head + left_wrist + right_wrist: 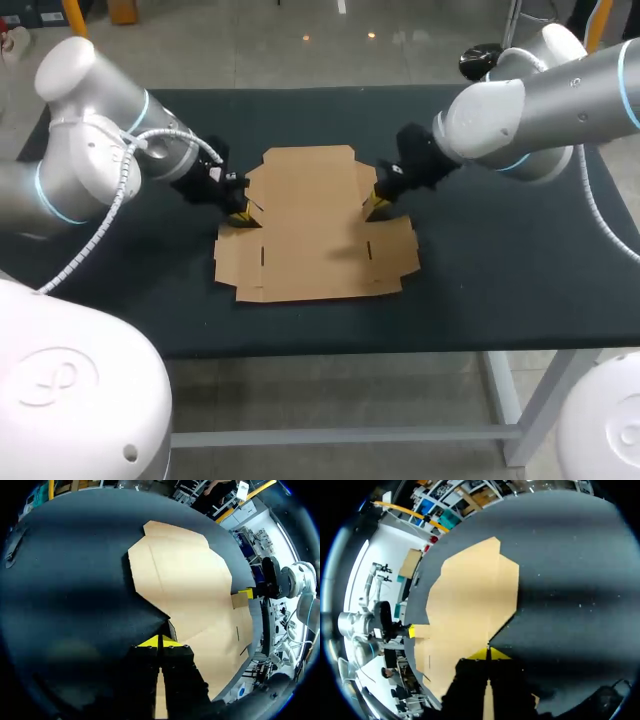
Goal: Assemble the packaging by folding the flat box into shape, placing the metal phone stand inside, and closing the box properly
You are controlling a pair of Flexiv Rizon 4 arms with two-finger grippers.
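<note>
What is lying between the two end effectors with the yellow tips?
Only the flat brown cardboard box spans from the left end effector to the right end effector; its surface is bare, as the head view shows.

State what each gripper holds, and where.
Both pinch the flat cardboard box: left gripper at its left-edge notch, right gripper at its right-edge notch.

- The flat brown cardboard box blank [185,590]: its near part is hidden behind the left pincer [159,641] in that wrist view.
- The right pincer [488,653] covers it likewise.
- The silver-white arms [90,150] are cut off at the head view's sides.
</note>
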